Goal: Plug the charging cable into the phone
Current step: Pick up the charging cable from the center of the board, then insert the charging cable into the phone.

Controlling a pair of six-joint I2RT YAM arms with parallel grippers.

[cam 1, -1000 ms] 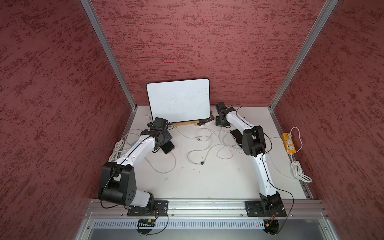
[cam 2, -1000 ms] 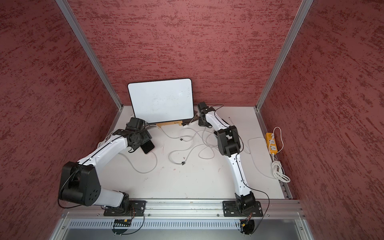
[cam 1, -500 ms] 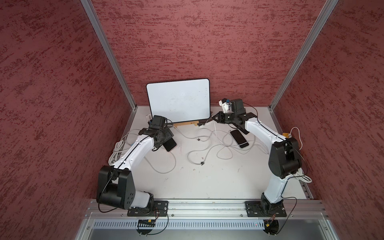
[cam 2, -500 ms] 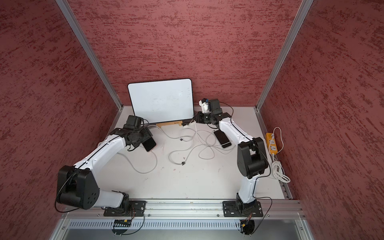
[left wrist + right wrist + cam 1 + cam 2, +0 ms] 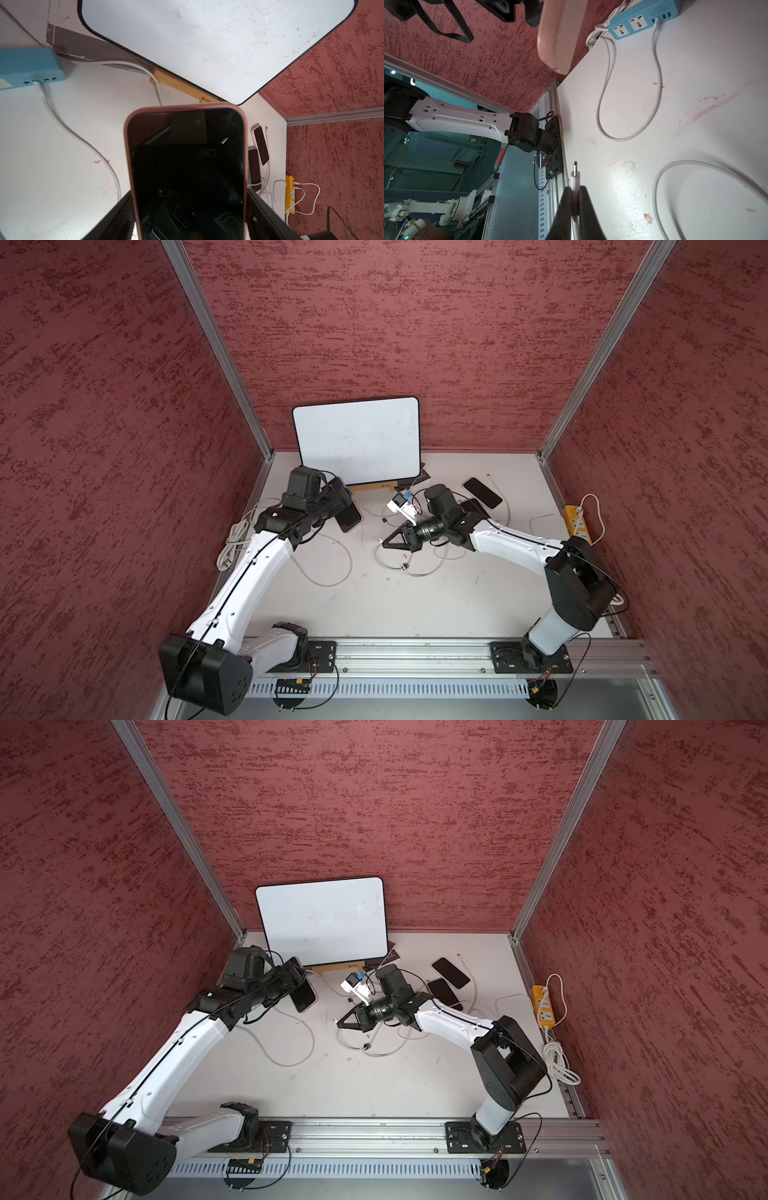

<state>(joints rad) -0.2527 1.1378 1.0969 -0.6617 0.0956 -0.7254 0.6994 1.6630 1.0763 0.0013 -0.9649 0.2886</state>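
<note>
Two arms meet above our white table (image 5: 374,605). We hold the pink-cased phone (image 5: 187,166) clear of it in the left gripper (image 5: 341,506), jaws clamped wide across its sides, likely to steady the port end. Our right gripper (image 5: 575,192) pinches the white charging cable (image 5: 575,180) just behind its metal tip (image 5: 575,165), which points toward the phone, well apart.

Left arm (image 5: 249,574) is stretched forward and inward from its base. The left gripper (image 5: 340,506) is clamped on the phone (image 5: 187,176), with the fingers (image 5: 116,216) spread wide across its sides. Right arm (image 5: 511,547) is bent sharply at the elbow, forearm running inward, with the right gripper (image 5: 384,543) aimed at the left one and its fingers (image 5: 564,207) pinched tight on the cable plug (image 5: 575,176), whose tip pokes out past them.
</note>
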